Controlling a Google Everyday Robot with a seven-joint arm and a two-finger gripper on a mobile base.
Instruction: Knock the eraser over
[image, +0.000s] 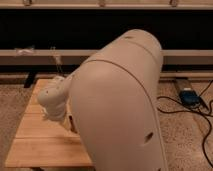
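Note:
My arm's big white shell (120, 105) fills the middle of the camera view. Its wrist and gripper (54, 114) reach down over the left part of the wooden table (40, 147). Only a thin dark sliver of the eraser (71, 123) shows, right next to the gripper at the edge of the arm shell. The rest of the eraser is hidden behind the arm. I cannot tell whether the gripper touches it or whether it stands upright.
The low wooden table stands on speckled carpet (185, 140). Black cables and a small blue-grey box (189, 95) lie on the floor at the right. A long dark shelf unit (75, 35) runs behind the table.

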